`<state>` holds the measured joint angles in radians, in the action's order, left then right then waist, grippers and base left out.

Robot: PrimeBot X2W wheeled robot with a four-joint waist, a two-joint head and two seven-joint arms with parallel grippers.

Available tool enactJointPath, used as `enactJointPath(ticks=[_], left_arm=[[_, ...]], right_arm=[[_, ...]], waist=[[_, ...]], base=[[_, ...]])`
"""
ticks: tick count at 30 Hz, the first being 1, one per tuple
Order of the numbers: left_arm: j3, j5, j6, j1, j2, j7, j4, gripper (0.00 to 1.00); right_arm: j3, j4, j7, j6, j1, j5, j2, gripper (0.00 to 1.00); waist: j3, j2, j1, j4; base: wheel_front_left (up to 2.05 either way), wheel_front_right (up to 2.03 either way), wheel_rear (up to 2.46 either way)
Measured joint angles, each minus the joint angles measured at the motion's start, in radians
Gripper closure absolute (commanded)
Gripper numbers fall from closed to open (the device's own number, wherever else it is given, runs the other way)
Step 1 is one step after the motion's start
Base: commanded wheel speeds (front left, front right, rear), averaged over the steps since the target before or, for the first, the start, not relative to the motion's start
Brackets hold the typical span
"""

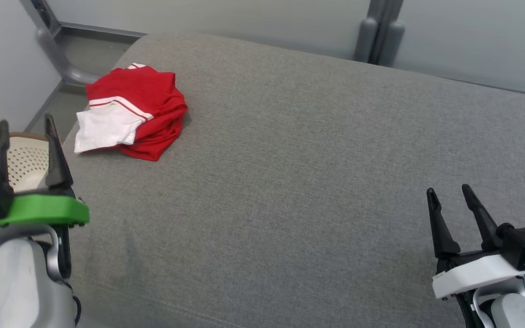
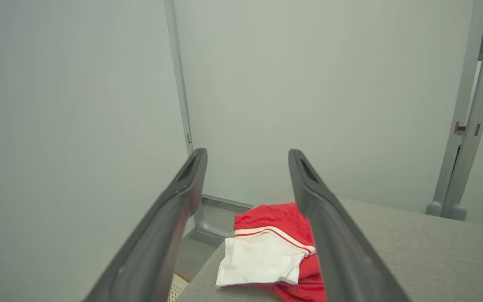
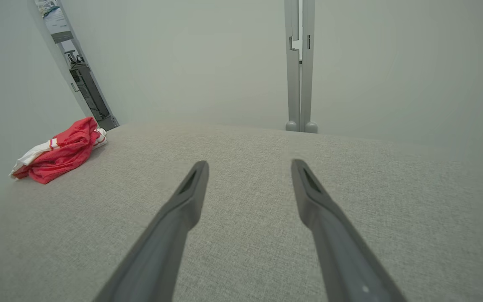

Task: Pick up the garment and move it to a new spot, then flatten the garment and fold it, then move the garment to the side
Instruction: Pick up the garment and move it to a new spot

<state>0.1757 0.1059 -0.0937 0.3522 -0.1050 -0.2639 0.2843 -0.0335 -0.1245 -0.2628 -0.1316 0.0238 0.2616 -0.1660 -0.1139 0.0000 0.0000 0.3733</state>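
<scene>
The garment [image 1: 132,111] is red with a white, red-striped part, bunched in a heap at the far left of a grey cushioned surface [image 1: 299,182]. My left gripper [image 1: 25,125] hovers at the near left edge, open and empty, well short of the heap. In the left wrist view the garment [image 2: 266,247] lies ahead between the left gripper's [image 2: 247,157] spread fingers. My right gripper [image 1: 449,191] stands open and empty at the near right, far from the cloth. From the right wrist view the garment [image 3: 59,151] sits at the far left beyond the right gripper [image 3: 250,165].
A perforated cream basket [image 1: 21,164] stands off the surface's left edge, beside my left gripper. Grey walls and a grey post [image 1: 378,36] close off the back. The floor [image 1: 84,54] shows past the far left corner.
</scene>
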Motion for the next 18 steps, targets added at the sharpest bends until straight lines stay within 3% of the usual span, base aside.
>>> enactJointPath(ticks=[9, 18], left_arm=[[0.021, 0.007, -0.012, 0.262, -0.091, 0.0, 0.082, 0.0], [0.039, 0.026, -0.021, 0.476, -0.187, 0.0, 0.257, 0.0]], right_arm=[[0.03, 0.049, 0.0, 0.0, 0.062, -0.02, -0.043, 0.0], [0.091, 0.102, 0.0, 0.0, 0.088, -0.029, -0.073, 0.0]], waist=[[-0.108, 0.0, 0.0, -0.111], [-0.238, 0.0, 0.0001, -0.215]], base=[[0.0, 0.0, 0.0], [0.0, 0.0, 0.0]])
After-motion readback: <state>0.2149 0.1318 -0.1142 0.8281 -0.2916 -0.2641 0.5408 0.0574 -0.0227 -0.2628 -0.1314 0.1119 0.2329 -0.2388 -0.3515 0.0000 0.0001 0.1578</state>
